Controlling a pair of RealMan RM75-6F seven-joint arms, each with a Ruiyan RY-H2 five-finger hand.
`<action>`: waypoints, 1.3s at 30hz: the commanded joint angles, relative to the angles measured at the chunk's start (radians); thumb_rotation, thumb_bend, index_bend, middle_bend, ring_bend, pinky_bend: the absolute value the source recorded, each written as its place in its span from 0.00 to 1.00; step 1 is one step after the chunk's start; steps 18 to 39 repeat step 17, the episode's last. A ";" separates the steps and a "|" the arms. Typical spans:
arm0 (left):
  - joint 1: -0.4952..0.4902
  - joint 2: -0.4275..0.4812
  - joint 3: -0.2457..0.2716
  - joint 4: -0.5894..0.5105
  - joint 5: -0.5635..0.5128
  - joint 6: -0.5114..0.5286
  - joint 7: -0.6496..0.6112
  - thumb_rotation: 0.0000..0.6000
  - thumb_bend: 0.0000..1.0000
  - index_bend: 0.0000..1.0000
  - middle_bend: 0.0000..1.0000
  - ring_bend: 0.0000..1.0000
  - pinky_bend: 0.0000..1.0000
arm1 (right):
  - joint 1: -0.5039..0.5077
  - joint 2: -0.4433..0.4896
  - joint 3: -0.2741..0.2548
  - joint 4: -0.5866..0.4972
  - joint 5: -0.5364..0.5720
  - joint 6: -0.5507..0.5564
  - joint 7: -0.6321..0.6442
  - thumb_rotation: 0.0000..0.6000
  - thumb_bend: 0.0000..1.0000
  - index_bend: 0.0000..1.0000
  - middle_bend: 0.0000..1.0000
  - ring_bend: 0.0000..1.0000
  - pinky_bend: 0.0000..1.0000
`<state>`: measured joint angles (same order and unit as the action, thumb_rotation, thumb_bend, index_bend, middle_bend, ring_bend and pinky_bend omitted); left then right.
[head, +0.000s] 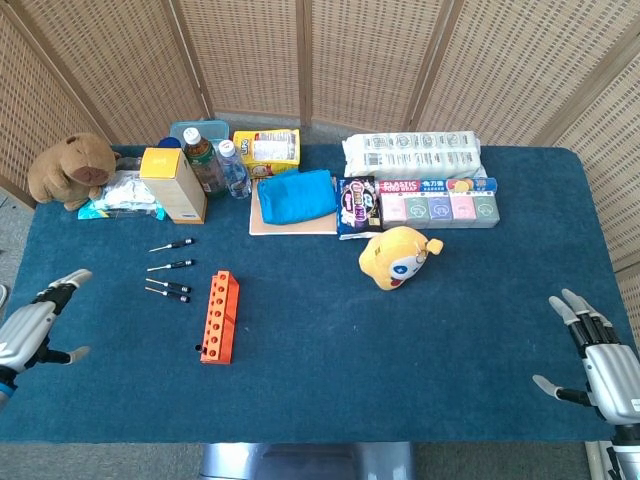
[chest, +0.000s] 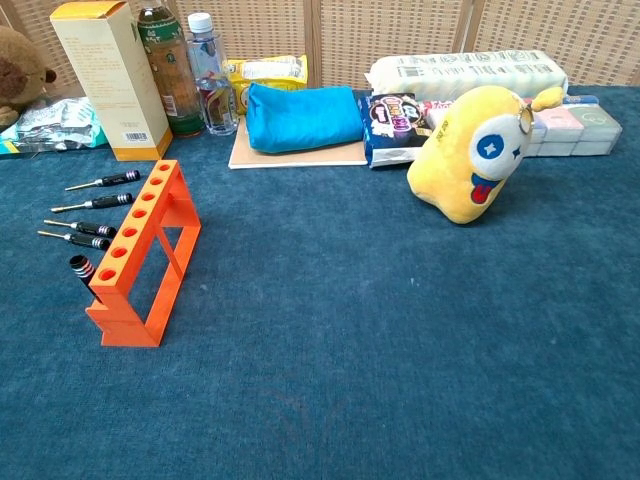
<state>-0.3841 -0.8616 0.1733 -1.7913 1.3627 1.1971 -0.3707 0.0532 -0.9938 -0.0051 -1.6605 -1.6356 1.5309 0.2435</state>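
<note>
An orange rack (head: 218, 316) (chest: 143, 252) with a row of holes stands on the blue table (head: 330, 340). One black-handled screwdriver (chest: 82, 270) leans at the left side of its near end. Several loose screwdrivers (head: 168, 266) (chest: 95, 205) lie on the cloth to its left. In the head view my left hand (head: 35, 325) hovers at the table's left edge, fingers spread and empty, well left of the screwdrivers. My right hand (head: 592, 355) is at the far right edge, fingers spread and empty. Neither hand shows in the chest view.
A yellow plush (head: 396, 256) sits mid-table. Along the back stand a brown plush (head: 72, 168), a yellow carton (head: 174, 184), two bottles (head: 216, 162), a blue pouch (head: 296, 195) on a board, snack packets (head: 357, 204), a box of coloured packs (head: 440, 206) and a tissue pack (head: 412, 154).
</note>
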 joint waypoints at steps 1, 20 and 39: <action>0.047 -0.028 -0.004 0.030 -0.016 0.056 0.068 1.00 0.17 0.00 0.00 0.00 0.05 | 0.002 -0.003 0.002 -0.001 0.003 -0.005 -0.009 1.00 0.03 0.02 0.00 0.02 0.11; 0.297 -0.246 -0.094 0.140 -0.008 0.470 0.470 1.00 0.15 0.00 0.00 0.00 0.02 | -0.018 -0.069 0.039 0.040 0.009 0.075 -0.093 1.00 0.03 0.02 0.00 0.00 0.02; 0.297 -0.246 -0.094 0.140 -0.008 0.470 0.470 1.00 0.15 0.00 0.00 0.00 0.02 | -0.018 -0.069 0.039 0.040 0.009 0.075 -0.093 1.00 0.03 0.02 0.00 0.00 0.02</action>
